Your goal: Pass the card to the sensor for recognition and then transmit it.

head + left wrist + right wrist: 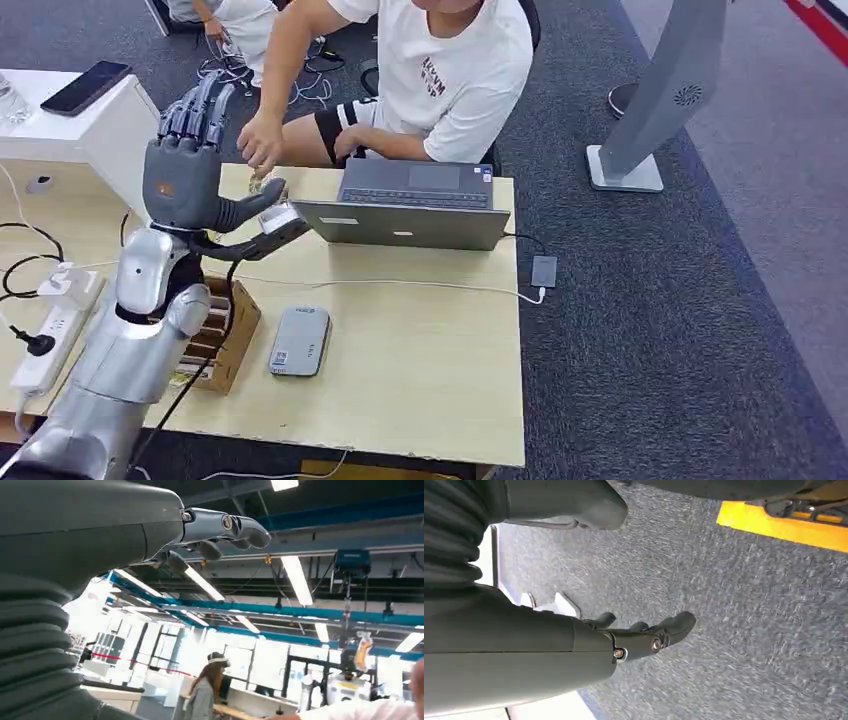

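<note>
head view / left hand: left hand (190, 165) raised above the far-left part of the wooden table (420, 360), fingers straight and pointing up, thumb out sideways toward the laptop (410, 205); nothing in the palm.
head view / card: small pale card (280, 217) just past the thumb tip, a person's hand (260, 145) right above it; can't tell if the thumb touches it or who holds it.
head view / sensor: grey card reader (300, 340) flat on the table, beside a cardboard box (225, 335).
head view / rest: white power strip (50, 335) at the left edge, black phone (87, 87) on the white side table.
left wrist view / left hand: fingers (235, 527) slightly curled, apart, against ceiling lights; empty.
right wrist view / right hand: right hand (624, 637) hangs over grey carpet (749, 630), fingers loosely bent, holding nothing.
</note>
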{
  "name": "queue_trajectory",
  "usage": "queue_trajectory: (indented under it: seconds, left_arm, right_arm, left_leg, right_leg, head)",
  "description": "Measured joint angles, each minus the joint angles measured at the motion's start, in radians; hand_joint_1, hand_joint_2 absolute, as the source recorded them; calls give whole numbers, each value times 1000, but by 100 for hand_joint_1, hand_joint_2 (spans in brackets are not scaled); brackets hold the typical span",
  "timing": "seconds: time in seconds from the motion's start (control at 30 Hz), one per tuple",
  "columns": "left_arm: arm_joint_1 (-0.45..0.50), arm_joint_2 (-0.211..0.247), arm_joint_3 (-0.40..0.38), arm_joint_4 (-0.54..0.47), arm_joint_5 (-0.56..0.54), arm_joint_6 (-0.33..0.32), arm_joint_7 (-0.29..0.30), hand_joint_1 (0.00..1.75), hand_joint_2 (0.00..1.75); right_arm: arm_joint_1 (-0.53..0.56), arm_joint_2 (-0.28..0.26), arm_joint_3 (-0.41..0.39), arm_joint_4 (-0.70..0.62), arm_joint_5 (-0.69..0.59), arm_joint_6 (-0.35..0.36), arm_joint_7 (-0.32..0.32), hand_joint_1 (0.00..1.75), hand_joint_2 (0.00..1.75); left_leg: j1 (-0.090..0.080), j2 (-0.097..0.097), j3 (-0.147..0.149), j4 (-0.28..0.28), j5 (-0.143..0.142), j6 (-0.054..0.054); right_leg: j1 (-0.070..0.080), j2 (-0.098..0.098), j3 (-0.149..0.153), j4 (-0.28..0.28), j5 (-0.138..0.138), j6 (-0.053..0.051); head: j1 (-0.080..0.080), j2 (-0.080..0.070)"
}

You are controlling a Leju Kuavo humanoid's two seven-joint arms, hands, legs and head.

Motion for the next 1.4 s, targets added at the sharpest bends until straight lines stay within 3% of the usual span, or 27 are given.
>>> queue_trajectory:
  seconds: [0.07, 0.23, 0.33, 0.47, 0.5, 0.57, 0.63, 0.67, 0.77, 0.87, 0.93, 1.03, 1.2, 1.4]
  left_arm:
    - [72, 15, 0, -81, -11, 18, -21, 0, 175]
    - [355, 64, 0, -281, -55, 176, -72, 0, 175]
    - [476, 90, 9, -355, -71, 204, -92, 0, 175]
    - [731, 126, 35, -486, -157, 289, -98, 0, 175]
    - [785, 136, 35, -510, -187, 290, -73, 0, 175]
    - [883, 176, 35, -550, -248, 253, 34, 0, 175]
    - [974, 263, 34, -585, -246, 119, 189, 0, 175]
    - [1009, 307, 34, -595, -238, 98, 237, 0, 175]
    - [1066, 391, 34, -620, -226, 90, 278, 0, 175]
    - [1097, 443, 32, -640, -208, 68, 288, 0, 175]
    - [1108, 477, 23, -645, -133, -2, 314, 0, 175]
    - [1131, 534, 17, -643, -34, -13, 342, 0, 175]
    - [1144, 577, 8, -637, -18, -10, 346, 0, 175]
    - [1147, 594, -2, -637, -11, -11, 349, 0, 175]
  right_arm:
    - [2, 0, -6, 0, -3, -1, -1, 0, 175]
    - [11, 2, -24, 0, -20, -11, -9, 0, 175]
    - [12, 4, -29, 0, -24, -14, -18, 0, 175]
    - [21, 14, -43, 0, -34, -29, -26, 0, 175]
    - [23, 15, -46, 0, -35, -33, -22, 0, 175]
    - [26, 20, -52, -1, -35, -40, -15, 0, 175]
    - [26, 24, -62, -2, -34, -40, -10, 0, 175]
    - [26, 24, -66, -3, -32, -40, -8, 0, 175]
    - [25, 26, -69, -3, -31, -40, -3, 0, 175]
    - [26, 28, -73, -5, -31, -40, -2, 0, 175]
    - [25, 30, -75, -7, -29, -38, 2, 0, 175]
    - [24, 31, -76, -9, -18, -38, 11, 0, 175]
    - [23, 33, -80, -10, -14, -39, 11, 0, 175]
    - [23, 34, -84, -11, -14, -39, 11, 0, 175]
  left_leg:
    - [0, 3, 0, 0, -1, 0]
    - [0, 5, 1, 0, -4, 0]
    - [0, 3, 0, -1, -5, 0]
    - [0, 8, 3, -1, -9, -2]
    - [0, 7, 3, -1, -9, -1]
    - [0, 6, 3, -1, -10, -1]
    - [1, 5, 3, -1, -10, -1]
    - [1, 5, 3, -1, -10, -1]
    - [1, 2, 3, -1, -10, -2]
    - [2, 2, 4, -1, -10, -2]
    - [2, 1, 4, -1, -9, -2]
    - [2, 1, 4, -1, -9, -2]
    - [2, -1, 4, -1, -9, -2]
    - [2, -1, 4, -1, -10, -2]
  right_leg:
    - [0, 2, 0, 0, 0, 0]
    - [0, 5, -1, 0, -4, 0]
    - [0, 2, 0, 0, -5, 0]
    - [0, 8, 0, 0, -7, -1]
    - [0, 6, 1, 0, -9, 1]
    - [0, 5, 1, 0, -10, 0]
    - [0, 4, 1, 0, -11, -2]
    - [1, 4, 1, 0, -11, -2]
    - [1, 1, 1, 1, -12, -3]
    - [1, 0, 3, 1, -12, -3]
    - [2, -1, 4, 1, -12, -3]
    - [2, -1, 4, 1, -11, -3]
    - [2, -1, 4, 1, -11, -3]
    - [2, -1, 4, 1, -11, -3]
  head:
    - [0, 0]
    - [-1, 0]
    - [0, 0]
    - [0, 0]
    - [0, 0]
    - [0, 0]
    - [0, 0]
    - [-1, 0]
    - [-1, 0]
    - [-2, 0]
    - [-1, 0]
    - [-1, 0]
    - [0, 0]
    - [0, 0]
